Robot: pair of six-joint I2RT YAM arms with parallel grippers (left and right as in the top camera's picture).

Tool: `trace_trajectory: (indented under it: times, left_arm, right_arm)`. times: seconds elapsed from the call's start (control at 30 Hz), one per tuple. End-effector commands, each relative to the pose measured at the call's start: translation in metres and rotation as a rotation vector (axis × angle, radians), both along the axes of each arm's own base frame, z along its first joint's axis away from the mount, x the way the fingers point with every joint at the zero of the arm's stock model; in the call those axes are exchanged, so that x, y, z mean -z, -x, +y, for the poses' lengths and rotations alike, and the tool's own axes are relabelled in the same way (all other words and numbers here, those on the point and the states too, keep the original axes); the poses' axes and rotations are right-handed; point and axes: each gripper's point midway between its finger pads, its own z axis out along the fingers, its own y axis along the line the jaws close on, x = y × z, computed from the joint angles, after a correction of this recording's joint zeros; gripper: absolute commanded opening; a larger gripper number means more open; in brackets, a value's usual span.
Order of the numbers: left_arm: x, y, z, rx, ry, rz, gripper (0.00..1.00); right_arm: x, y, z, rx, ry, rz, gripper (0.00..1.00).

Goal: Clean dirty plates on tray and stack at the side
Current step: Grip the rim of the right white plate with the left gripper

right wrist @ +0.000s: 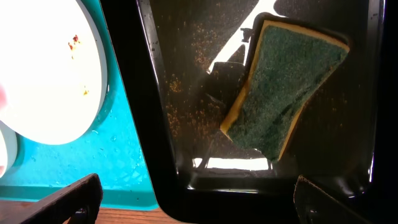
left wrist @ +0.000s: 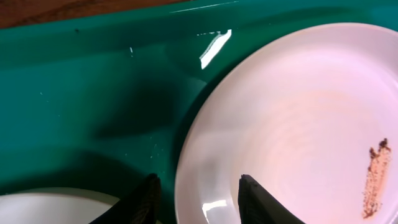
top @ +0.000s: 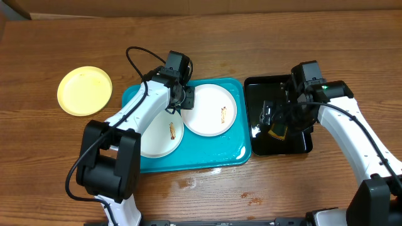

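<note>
Noting left gripper [left wrist: 196, 194] jaws parted astride the rim of the smeared white plate [left wrist: 292, 124] on the tray [top: 220, 161] — right gripper [right wrist: 199, 196] jaws released wide above the sponge [right wrist: 286, 87] — I judge a shallow bite could drop the plate.

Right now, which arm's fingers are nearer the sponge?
Right. The right fingers hang open over the black tray holding the sponge; the left fingers are at the edge of a white plate on the turquoise tray.

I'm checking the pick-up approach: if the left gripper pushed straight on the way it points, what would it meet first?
Probably the rim of the smeared white plate: the left gripper has one finger over it, the other over the turquoise tray. Depth is unclear.
</note>
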Motion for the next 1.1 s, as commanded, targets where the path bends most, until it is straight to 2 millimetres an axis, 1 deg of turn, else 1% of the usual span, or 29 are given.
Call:
trace_trajectory:
  times: [0.0,0.23,0.3,0.37,0.4,0.43,0.5,0.53,0.6,0.63,0.7,0.73,0.83,0.9,0.97,1.07]
  left_arm:
    - [0.015,0.001,0.006,0.011,-0.051,0.016,0.42]
    - [0.038,0.007,0.001,0.031,-0.068,0.064,0.41]
    - [0.038,0.007,0.0,0.033,-0.068,0.064,0.37]
    - [0.037,0.007,0.0,0.032,-0.067,0.062,0.31]
    - [0.037,0.006,0.0,0.031,-0.067,0.062,0.3]
    - [0.037,0.006,0.001,0.03,-0.067,0.062,0.28]
    - [0.037,0.006,0.001,0.03,-0.067,0.062,0.2]
    - [0.037,0.006,0.001,0.03,-0.067,0.062,0.14]
    - [0.037,0.006,0.001,0.03,-0.067,0.062,0.05]
    - [0.037,0.006,0.0,0.03,-0.066,0.061,0.04]
    - [0.037,0.005,0.0,0.024,-0.064,0.058,0.04]
    - [0.036,0.004,0.0,0.013,-0.059,0.054,0.04]
    - [0.036,0.001,-0.001,-0.02,-0.046,0.046,0.04]
    - [0.036,0.001,-0.001,-0.025,-0.046,0.047,0.04]
    - [0.036,0.001,-0.001,-0.025,-0.046,0.047,0.04]
    - [0.036,0.001,-0.001,-0.025,-0.046,0.047,0.05]
  right_arm:
    - [-0.005,-0.005,0.002,-0.004,-0.001,-0.022,1.0]
    - [-0.006,-0.008,0.002,-0.004,-0.003,-0.033,1.0]
    - [-0.006,-0.011,0.003,-0.004,-0.005,-0.046,1.0]
    - [-0.009,-0.022,0.004,-0.004,-0.012,-0.093,1.0]
    - [-0.01,-0.026,0.005,-0.003,-0.016,-0.112,1.0]
    - [-0.01,-0.028,0.005,-0.003,-0.017,-0.117,1.0]
    - [-0.009,-0.024,0.005,-0.004,-0.014,-0.1,1.0]
    - [-0.009,-0.023,0.005,-0.004,-0.014,-0.098,1.0]
    - [-0.01,-0.027,0.005,-0.004,-0.015,-0.115,1.0]
    - [-0.01,-0.027,0.005,-0.004,-0.015,-0.115,1.0]
    - [-0.009,-0.028,0.001,0.007,0.008,-0.117,0.93]
    - [-0.008,-0.028,-0.003,0.03,0.029,-0.111,0.87]
    - [-0.001,-0.023,-0.023,0.171,0.122,-0.072,0.86]
    - [0.006,-0.02,-0.033,0.217,0.169,-0.061,0.86]
    - [0.015,-0.016,-0.039,0.249,0.198,-0.051,0.85]
    - [0.03,-0.009,-0.04,0.275,0.197,-0.035,0.82]
